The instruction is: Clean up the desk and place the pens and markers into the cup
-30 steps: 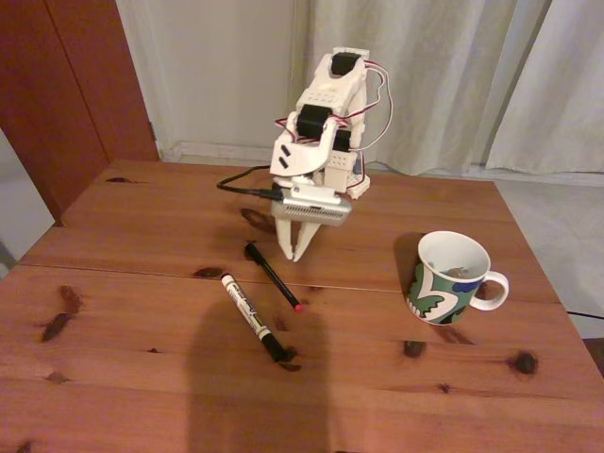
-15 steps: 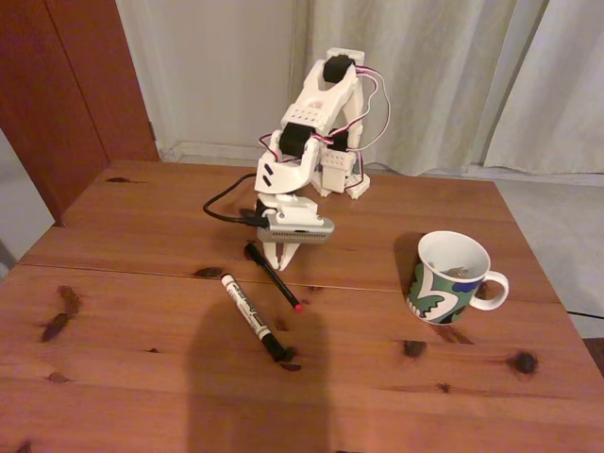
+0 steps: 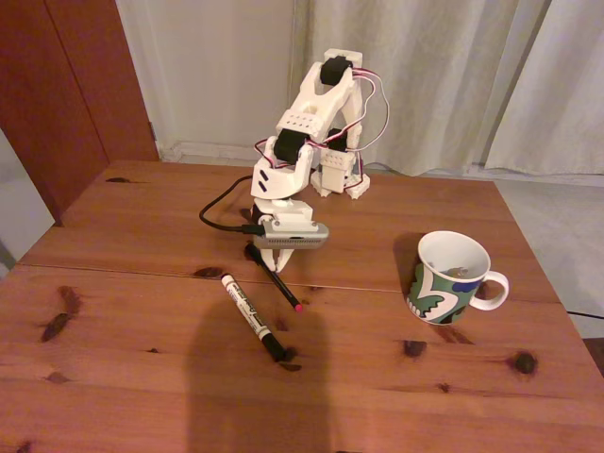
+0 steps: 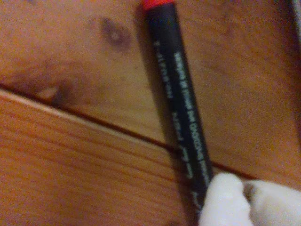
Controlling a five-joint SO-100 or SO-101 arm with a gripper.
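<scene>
On the reddish wooden desk (image 3: pixel 123 377) a thin black pen (image 3: pixel 276 279) with a red end lies slanted, beside a white marker (image 3: pixel 247 312) with a black cap. My gripper (image 3: pixel 267 261) is lowered to the black pen's middle, its fingers showing below the wrist housing. In the wrist view the black pen (image 4: pixel 176 94) runs up the frame with its red end at the top, and a white fingertip (image 4: pixel 223 200) touches its lower part. The jaws are shut. The patterned white cup (image 3: pixel 446 281) stands upright at the right, well apart from the gripper.
The arm's base (image 3: pixel 340 175) stands at the back of the desk, with a black cable (image 3: pixel 219 203) looping to its left. White curtains hang behind. A plank seam (image 4: pixel 94 123) crosses the wrist view. Bare wood lies in front of the marker and toward the cup.
The arm has swung left and come down, from hovering right of the black pen to being at its middle. The pens and the cup have not moved.
</scene>
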